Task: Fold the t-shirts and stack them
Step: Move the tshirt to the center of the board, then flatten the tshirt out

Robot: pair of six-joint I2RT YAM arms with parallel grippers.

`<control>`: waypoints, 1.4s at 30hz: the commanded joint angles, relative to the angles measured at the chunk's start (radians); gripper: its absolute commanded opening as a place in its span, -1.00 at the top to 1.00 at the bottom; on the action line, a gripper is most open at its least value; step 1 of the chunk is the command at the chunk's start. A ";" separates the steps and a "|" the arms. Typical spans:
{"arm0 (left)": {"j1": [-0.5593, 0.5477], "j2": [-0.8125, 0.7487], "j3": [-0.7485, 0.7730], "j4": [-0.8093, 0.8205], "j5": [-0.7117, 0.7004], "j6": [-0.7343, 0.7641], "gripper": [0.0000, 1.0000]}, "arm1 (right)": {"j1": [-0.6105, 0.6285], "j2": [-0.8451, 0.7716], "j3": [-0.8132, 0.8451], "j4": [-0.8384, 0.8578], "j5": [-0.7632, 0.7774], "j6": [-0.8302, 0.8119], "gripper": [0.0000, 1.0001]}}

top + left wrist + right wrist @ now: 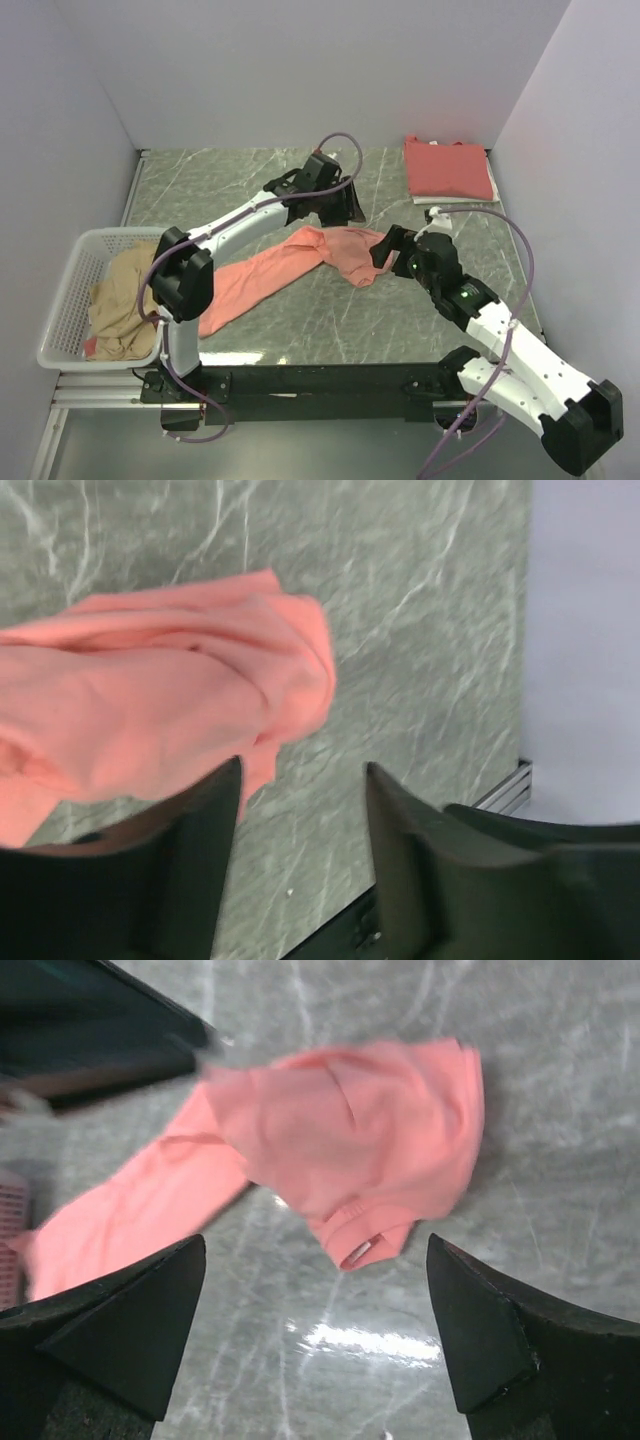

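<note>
We are looking at the salmon-orange t-shirt point(285, 272) lying unfolded on the counter point(250, 180), roughly in the middle between the two arms. It is drawn into a long, rumpled strip. Its long axis is running diagonally from the near-left, beside the left arm's base, to the far-right, where it is ending in a thick bunched lump.

The left pincer point(343, 207) is hanging just past that lump with its jaws apart and only bare counter showing between them. We are judging that it is gripping nothing. The right pincer point(386, 250) is spread wide and pointing at the same bunched end from the other side, holding nothing either. Both are probably placed here to take the cloth and spread it flat.

The deeper coral-red t-shirt point(447, 168) is sitting folded at the far-right corner, likely as the base of the stack. The pale tan t-shirt point(118, 300) is waiting crumpled in the white basket point(100, 236) at the left.
</note>
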 commanded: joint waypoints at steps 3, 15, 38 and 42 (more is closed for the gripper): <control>0.068 -0.199 -0.095 0.074 -0.131 -0.053 -0.32 | 0.005 0.087 -0.028 0.047 0.046 0.036 -0.90; 0.340 -0.728 -0.804 -0.059 -0.508 -0.332 -0.25 | 0.060 0.380 -0.034 0.214 -0.084 0.087 -0.68; 0.447 -0.711 -0.838 -0.013 -0.431 -0.263 -0.23 | 0.115 0.675 0.124 0.116 0.059 0.119 0.83; 0.447 -0.705 -0.830 -0.018 -0.425 -0.248 -0.22 | -0.024 0.464 0.169 -0.023 0.083 0.014 1.00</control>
